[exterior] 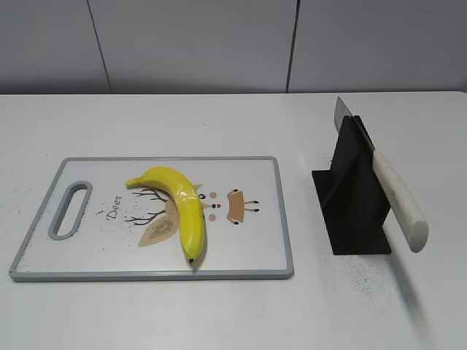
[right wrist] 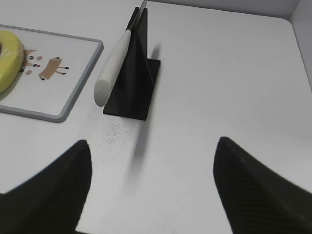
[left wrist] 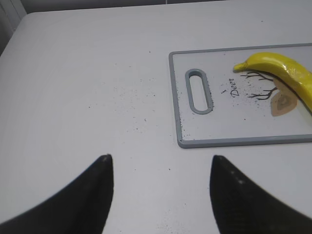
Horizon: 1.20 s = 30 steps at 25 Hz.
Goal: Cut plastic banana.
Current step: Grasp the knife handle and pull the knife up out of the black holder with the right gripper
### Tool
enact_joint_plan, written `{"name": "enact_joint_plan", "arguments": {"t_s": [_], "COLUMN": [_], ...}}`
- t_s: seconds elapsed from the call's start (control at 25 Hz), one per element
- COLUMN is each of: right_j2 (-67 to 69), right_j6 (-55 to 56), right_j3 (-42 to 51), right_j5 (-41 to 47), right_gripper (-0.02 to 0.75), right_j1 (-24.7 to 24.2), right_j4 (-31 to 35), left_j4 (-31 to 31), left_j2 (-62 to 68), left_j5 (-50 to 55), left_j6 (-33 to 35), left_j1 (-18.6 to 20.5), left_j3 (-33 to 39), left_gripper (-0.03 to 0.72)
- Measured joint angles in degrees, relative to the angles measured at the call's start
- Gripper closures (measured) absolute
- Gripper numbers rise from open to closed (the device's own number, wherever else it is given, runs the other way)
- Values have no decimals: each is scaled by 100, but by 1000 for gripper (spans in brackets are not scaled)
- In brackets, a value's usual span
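The yellow plastic banana lies on a white cutting board with a grey rim and a deer drawing. It also shows in the left wrist view and the right wrist view. A knife with a white handle rests slanted in a black stand right of the board; the right wrist view shows the knife too. My left gripper is open and empty over bare table left of the board. My right gripper is open and empty in front of the stand. Neither gripper shows in the exterior view.
The board has a handle slot at its left end. The white table ends at a grey wall behind. Fine dark specks dot the table near the board and the stand.
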Motion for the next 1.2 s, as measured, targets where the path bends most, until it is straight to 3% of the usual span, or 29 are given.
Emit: {"name": "enact_joint_plan", "arguments": {"t_s": [1.2], "right_j2": [0], "right_j6": [0], "right_j3": [0], "right_j5": [0], "right_gripper": [148], "right_j1": [0], "right_j4": [0], "left_j4": [0], "left_j2": [0], "left_j5": [0], "left_j6": [0], "left_j1": [0], "left_j3": [0], "left_gripper": [103]}}
